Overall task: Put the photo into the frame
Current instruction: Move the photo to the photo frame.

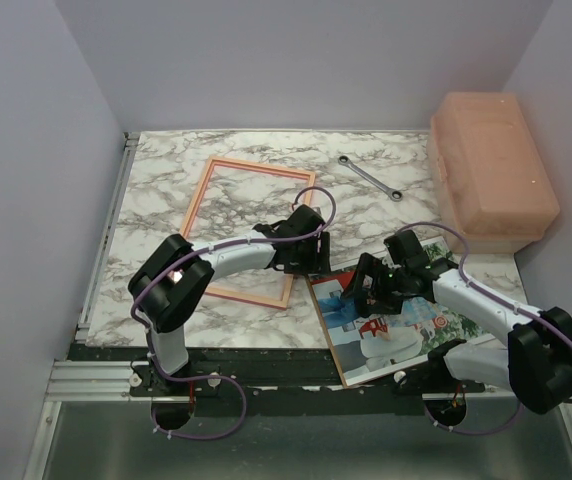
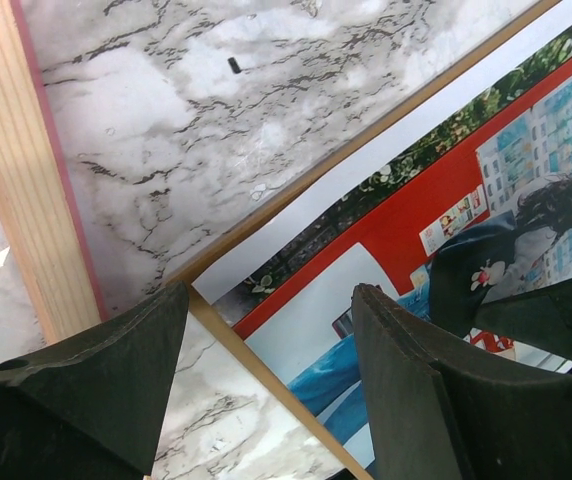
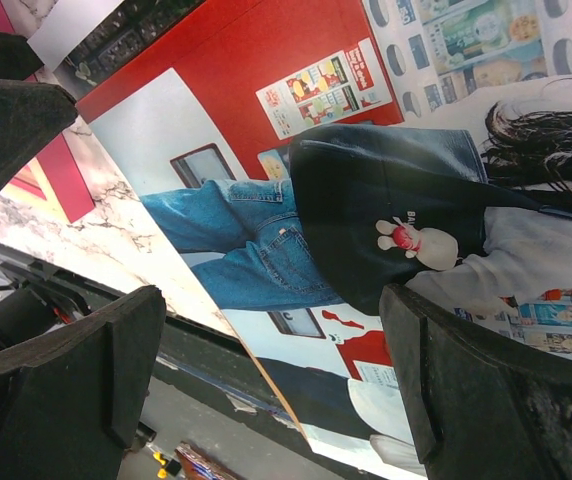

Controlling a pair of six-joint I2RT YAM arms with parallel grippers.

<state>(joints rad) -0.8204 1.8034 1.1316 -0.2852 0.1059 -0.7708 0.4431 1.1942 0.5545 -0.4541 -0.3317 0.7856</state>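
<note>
the marble table (image 1: 166,190) carries everything. at its far right corner stands a salmon-pink box (image 1: 491,165), right beside the photo's far-right corner. the frame (image 2: 21,180) lies flat at left-centre with only bare marble inside its opening. the left wrist view shows a pale wood rail with a pink edge, so i judge it lies face down. the photo (image 1: 406,325) lies picture side up just right of the frame, its far-left corner near the frame's near-right corner and its near end reaching past the table's edge. the left gripper (image 2: 266,300) hangs over that far-left corner with its jaws apart, clamped on nothing. the right gripper (image 3: 266,300) hangs over the middle of the print with its jaws wide apart and nothing between them. a wrench (image 1: 371,178) lies at the far side, between frame and box. by my reading the task is barely begun: the photo is wholly outside the frame, not yet held, and has still to be lifted, carried left and laid into the opening. from above, the arms cover the frame's right rail and the photo's far edge. a thin brown strip (image 2: 296,190) runs along two sides of the print, and i cannot tell whether a panel lies beneath. whether any fingertip touches the print is also unclear.
</note>
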